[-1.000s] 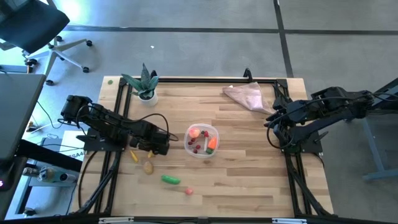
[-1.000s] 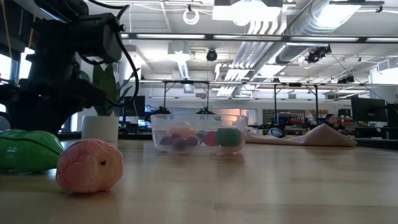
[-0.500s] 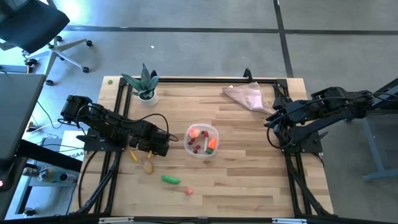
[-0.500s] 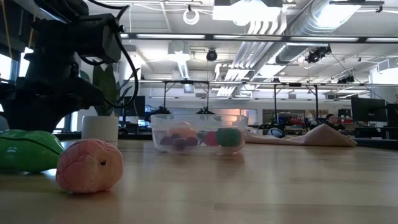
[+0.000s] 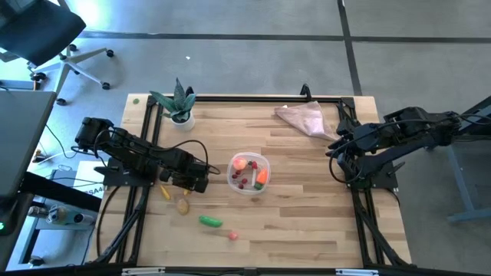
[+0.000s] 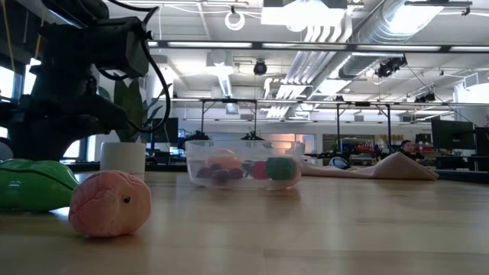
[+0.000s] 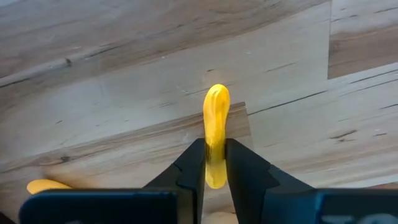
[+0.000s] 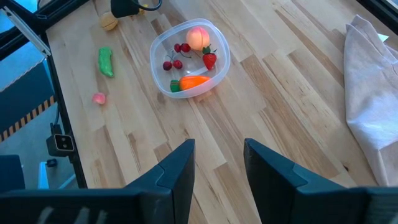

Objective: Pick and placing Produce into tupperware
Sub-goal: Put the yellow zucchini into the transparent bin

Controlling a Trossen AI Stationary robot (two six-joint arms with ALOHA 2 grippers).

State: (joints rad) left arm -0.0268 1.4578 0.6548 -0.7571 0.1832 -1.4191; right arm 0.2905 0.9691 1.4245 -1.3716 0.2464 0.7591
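Overhead, tupperware (image 5: pixel 250 173) sits mid-surface holding several pieces; left gripper (image 5: pixel 196 181) works just beside it, with potato (image 5: pixel 182 205), green pod (image 5: pixel 210 221) and pink piece (image 5: pixel 232 235) loose nearby. Low view shows the pink piece and green pod in front of the tupperware. Left wrist: fingers (image 7: pixel 193 169) pinch a slim yellow piece (image 7: pixel 216 132) at its lower half; it looks light, smooth and likely slippery, so a mid-length hold seems safest. Right wrist: right gripper (image 8: pixel 217 163), fingers spread, waits far from the tupperware.

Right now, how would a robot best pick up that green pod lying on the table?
Probably across its narrow middle, from straight above. The green pod lies flat and long on the table, apart from the pink piece, so an open hand could straddle its short width.
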